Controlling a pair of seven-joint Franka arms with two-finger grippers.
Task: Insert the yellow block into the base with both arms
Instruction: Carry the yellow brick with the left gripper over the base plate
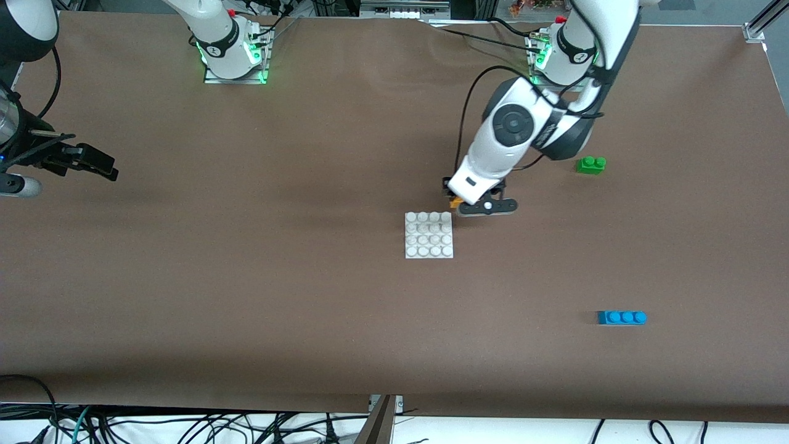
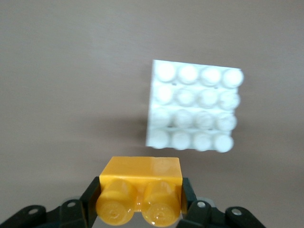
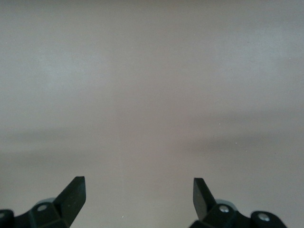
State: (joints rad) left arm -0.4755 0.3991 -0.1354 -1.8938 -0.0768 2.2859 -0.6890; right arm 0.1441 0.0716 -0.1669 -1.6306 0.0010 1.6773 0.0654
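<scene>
My left gripper is shut on the yellow block, its two studs facing the wrist camera. In the front view the left gripper hangs just off the corner of the base that lies toward the robots and the left arm's end, with a sliver of the yellow block showing under the wrist. The white studded base lies flat mid-table, and the base also shows past the held block. My right gripper is open over bare table, waiting at the right arm's end of the table.
A green two-stud brick sits beside the left arm's forearm, toward the left arm's end. A blue three-stud brick lies nearer the front camera. Brown table covering spreads around the base. Cables hang past the table's near edge.
</scene>
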